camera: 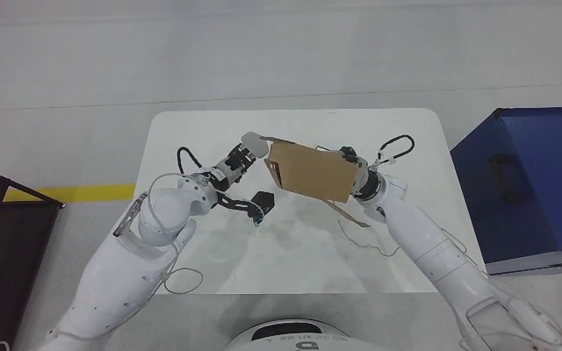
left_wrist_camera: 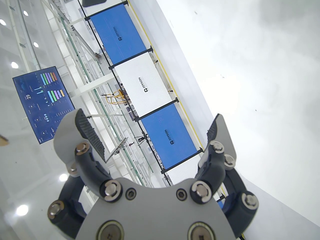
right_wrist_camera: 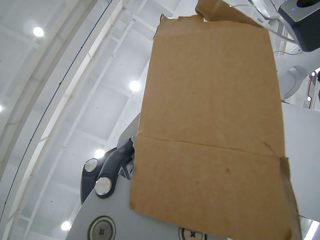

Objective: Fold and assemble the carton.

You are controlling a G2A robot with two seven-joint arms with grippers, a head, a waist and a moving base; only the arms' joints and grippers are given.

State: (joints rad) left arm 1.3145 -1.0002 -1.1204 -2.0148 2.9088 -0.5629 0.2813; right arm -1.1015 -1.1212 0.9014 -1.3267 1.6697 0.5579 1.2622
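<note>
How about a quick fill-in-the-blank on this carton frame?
1. The carton, held over the table, is coloured ___.
2. The left gripper has its fingers ___, with nothing between them.
3. The right gripper is ___ on the carton.
Missing words: brown; open; shut.

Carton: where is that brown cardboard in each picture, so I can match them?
Top view: carton mid-picture, held by the right gripper.
Left wrist view: perhaps the brown sliver at the edge; cannot tell.
Right wrist view: the big brown sheet across the middle.
Shared landmark: the open left gripper, in top and left wrist views.
</note>
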